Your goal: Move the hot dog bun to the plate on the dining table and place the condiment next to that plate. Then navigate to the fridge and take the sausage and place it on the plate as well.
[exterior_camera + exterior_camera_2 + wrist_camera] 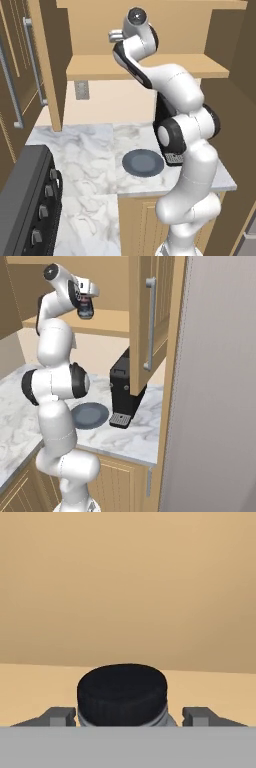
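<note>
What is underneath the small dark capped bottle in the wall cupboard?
The small dark capped bottle stands on the tan wooden cupboard shelf, between the open end effector fingers. Its base is hidden, so the contact itself cannot be seen.

In the right base view, the small dark capped bottle (86,307) stands on the tan wooden shelf (107,322) at upper left, bare shelf to its right up to the open wooden cabinet door (149,321). Lower centre, a black coffee machine (123,393) blocks the white marble tabletop (135,436); a dark blue-grey plate (91,415) lies left of it.
</note>
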You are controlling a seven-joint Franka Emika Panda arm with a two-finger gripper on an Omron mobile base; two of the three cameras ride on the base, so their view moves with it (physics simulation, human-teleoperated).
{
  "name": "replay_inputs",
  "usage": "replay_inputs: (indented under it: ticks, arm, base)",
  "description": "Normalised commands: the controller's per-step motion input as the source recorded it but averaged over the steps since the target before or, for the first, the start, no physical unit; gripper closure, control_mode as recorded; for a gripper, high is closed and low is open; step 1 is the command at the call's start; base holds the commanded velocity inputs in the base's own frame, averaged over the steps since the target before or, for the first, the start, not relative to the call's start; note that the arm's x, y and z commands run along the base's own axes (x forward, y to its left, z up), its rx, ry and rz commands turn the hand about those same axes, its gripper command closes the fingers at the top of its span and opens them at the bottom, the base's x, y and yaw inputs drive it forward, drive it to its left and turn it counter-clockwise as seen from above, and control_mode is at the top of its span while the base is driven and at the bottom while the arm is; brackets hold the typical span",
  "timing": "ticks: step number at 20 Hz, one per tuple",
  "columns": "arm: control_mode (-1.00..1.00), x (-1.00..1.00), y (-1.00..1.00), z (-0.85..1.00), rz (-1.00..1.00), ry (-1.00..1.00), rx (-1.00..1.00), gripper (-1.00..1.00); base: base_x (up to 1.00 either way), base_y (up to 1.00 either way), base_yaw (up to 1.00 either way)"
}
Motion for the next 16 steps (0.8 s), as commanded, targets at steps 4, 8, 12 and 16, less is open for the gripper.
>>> replay_inputs:
  ticks: [4,8,12,16]
  arm:
    - [-1.0,-0.62,0.0,0.0,0.0,-0.1,0.0,1.0]
    - [-1.0,-1.0,0.0,0.0,0.0,-0.2,0.0,1.0]
    - [-1.0,-1.0,0.0,-0.08,0.0,-0.14,0.0,1.0]
    - [-1.0,-1.0,-0.07,-0.29,0.0,-0.08,0.0,1.0]
  base:
    - [0.0,0.0,0.0]
    - [0.0,0.0,0.0]
    - [0.0,0.0,0.0]
    - [0.0,0.0,0.0]
